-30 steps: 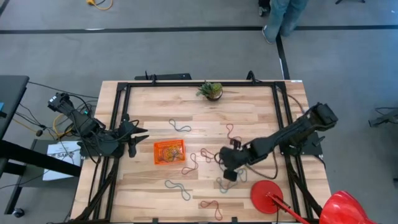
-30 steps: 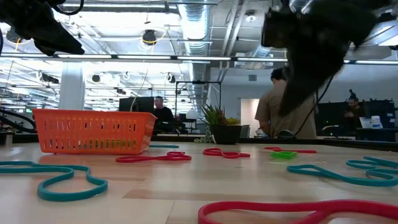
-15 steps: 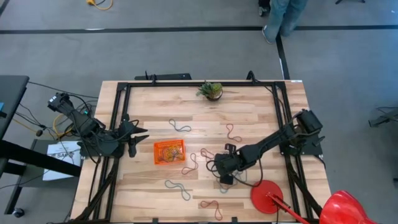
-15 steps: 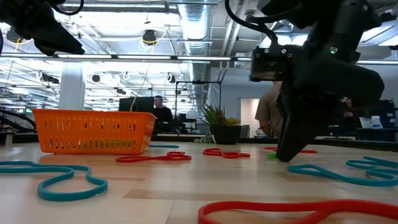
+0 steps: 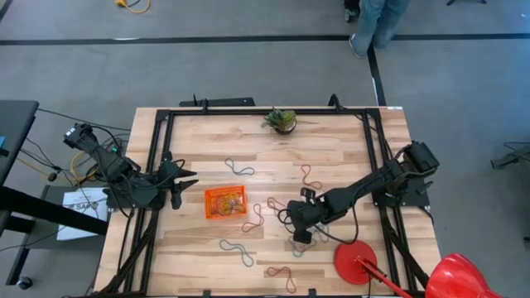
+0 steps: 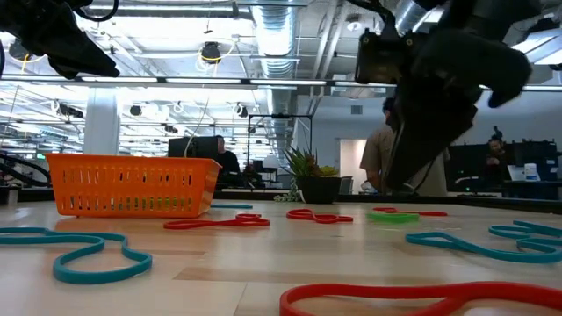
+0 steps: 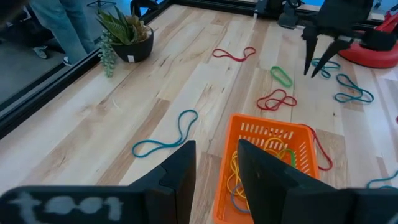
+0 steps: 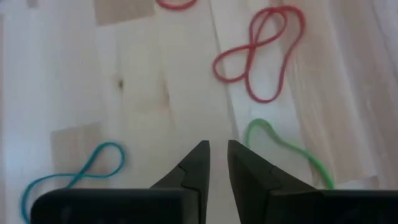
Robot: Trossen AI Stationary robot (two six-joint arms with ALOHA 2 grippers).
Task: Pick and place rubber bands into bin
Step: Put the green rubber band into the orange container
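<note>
The orange mesh bin stands left of the table's middle, with yellow and other bands inside it. Loose rubber bands lie flat on the wood: a green one, a red figure-eight, and blue ones. My right gripper hovers above the table just beside the green band, pointing down, fingers almost together with nothing between them. My left gripper waits open, left of the bin.
A potted plant stands near the far edge. A flat red disc lies at the near right, next to my right arm. More red bands lie scattered. A black frame rail borders the tabletop. People show in the room beyond.
My right gripper dropped until its fingertips reached the table beside the green band, shifting slightly toward the left edge. It then rose clear again, holding nothing. The green band stayed on the table and now lies flatter and more stretched out than before.
</note>
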